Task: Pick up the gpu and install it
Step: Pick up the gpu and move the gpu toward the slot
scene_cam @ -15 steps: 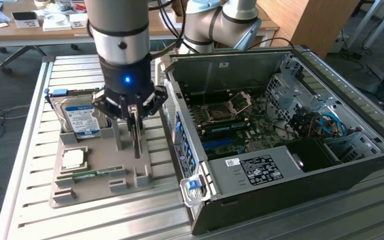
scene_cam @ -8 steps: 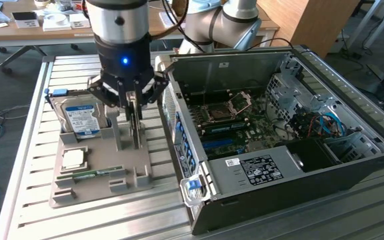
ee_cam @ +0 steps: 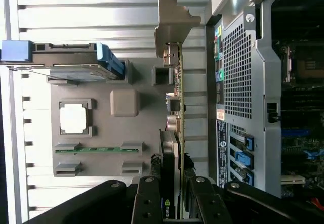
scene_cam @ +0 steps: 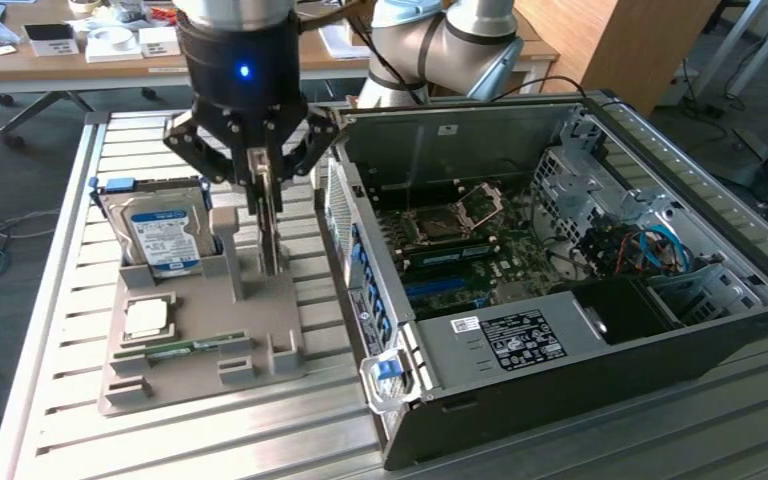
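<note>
**A:** Where's the graphics card right now?

**B:** It's held on edge above the grey tray, just beside the computer case. The claw is closed on its upper edge, one finger against each face.

**A:** So how would you finish the lift well?

**B:** Straight up with no twist, I'd say. The slot posts stand empty below the card, so they can't jam it now. The metal bracket hangs off one end, away from the grip, and that end may droop now it's free.

**A:** What else is around?

**B:** Starting from the exterior view's left, there's a hard drive propped upright in its own slot, near the claw. In front of it a processor chip and a memory stick lie flat and well out of the way. The tray sits on the slatted worktop.

**A:** And on the right?

**B:** The case's perforated wall rises right next to the card. That's the thing I'd watch, because any sideways drift would probably scrape it.
</note>
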Robot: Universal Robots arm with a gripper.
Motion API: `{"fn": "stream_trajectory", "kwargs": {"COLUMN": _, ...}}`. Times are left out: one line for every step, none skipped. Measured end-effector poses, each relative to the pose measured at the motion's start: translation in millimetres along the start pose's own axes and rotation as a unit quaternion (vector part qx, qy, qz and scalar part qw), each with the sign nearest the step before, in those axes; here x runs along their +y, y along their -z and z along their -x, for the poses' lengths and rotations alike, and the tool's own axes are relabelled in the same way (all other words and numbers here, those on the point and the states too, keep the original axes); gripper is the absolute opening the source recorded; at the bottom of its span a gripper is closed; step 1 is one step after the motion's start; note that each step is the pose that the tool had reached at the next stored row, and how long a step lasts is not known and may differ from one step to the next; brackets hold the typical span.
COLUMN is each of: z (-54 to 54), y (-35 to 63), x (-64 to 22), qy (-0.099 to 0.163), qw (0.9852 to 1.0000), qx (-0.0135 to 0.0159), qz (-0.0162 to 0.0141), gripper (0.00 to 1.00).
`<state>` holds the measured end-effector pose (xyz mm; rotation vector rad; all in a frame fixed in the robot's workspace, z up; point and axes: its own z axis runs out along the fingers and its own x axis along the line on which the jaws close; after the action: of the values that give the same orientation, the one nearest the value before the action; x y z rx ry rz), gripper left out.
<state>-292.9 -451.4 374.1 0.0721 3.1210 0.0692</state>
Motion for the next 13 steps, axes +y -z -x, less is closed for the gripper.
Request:
{"fn": "stream_trajectory", "kwargs": {"z": 0.1, "y": 4.6, "x": 0.2, "qy": 0.0, "qw": 1.0, "qx": 0.0, "qz": 0.0, "gripper": 0.27}}
{"fn": "stream_trajectory", "kwargs": {"z": 0.2, "y": 9.2, "x": 0.4, "qy": 0.0, "qw": 1.0, "qx": 0.0, "qz": -0.0001, "gripper": 0.27}}
{"fn": "stream_trajectory", "kwargs": {"z": 0.3, "y": 13.6, "x": 0.6, "qy": 0.0, "qw": 1.0, "qx": 0.0, "qz": 0.0, "gripper": 0.27}}
{"fn": "stream_trajectory", "kwargs": {"z": 0.4, "y": 18.2, "x": 0.8, "qy": 0.0, "qw": 1.0, "qx": 0.0, "qz": -0.0001, "gripper": 0.27}}
{"fn": "stream_trajectory", "kwargs": {"z": 0.4, "y": 22.9, "x": 1.0, "qy": 0.0, "qw": 1.0, "qx": 0.0, "qz": 0.0, "gripper": 0.27}}
{"fn": "stream_trajectory", "kwargs": {"z": 0.5, "y": 27.4, "x": 1.2, "qy": 0.0, "qw": 1.0, "qx": 0.0, "qz": 0.0, "gripper": 0.27}}
{"fn": "stream_trajectory", "kwargs": {"z": 0.6, "y": 31.6, "x": 1.4, "qy": 0.0, "qw": 1.0, "qx": 0.0, "qz": 0.0, "gripper": 0.27}}
{"fn": "stream_trajectory", "kwargs": {"z": 0.7, "y": 35.2, "x": 1.6, "qy": 0.0, "qw": 1.0, "qx": 0.0, "qz": 0.0, "gripper": 0.27}}
{"fn": "stream_trajectory", "kwargs": {"z": 0.7, "y": 38.2, "x": 1.7, "qy": 0.0, "qw": 1.0, "qx": 0.0, "qz": 0.0, "gripper": 0.27}}
{"fn": "stream_trajectory", "kwargs": {"z": 0.7, "y": 39.8, "x": 1.8, "qy": 0.0, "qw": 1.0, "qx": 0.0, "qz": 0.0, "gripper": 0.27}}
{"fn": "stream_trajectory", "kwargs": {"z": 0.7, "y": 40.0, "x": 1.8, "qy": 0.0, "qw": 1.0, "qx": -0.0001, "qz": 0.0001, "gripper": 0.27}}
{"fn": "stream_trajectory", "kwargs": {"z": 0.7, "y": 40.0, "x": 1.8, "qy": 0.0, "qw": 1.0, "qx": -0.0001, "qz": 0.0, "gripper": 0.27}}
{"fn": "stream_trajectory", "kwargs": {"z": 0.7, "y": 40.0, "x": 1.8, "qy": 0.0, "qw": 1.0, "qx": -0.0001, "qz": 0.0001, "gripper": 0.27}}
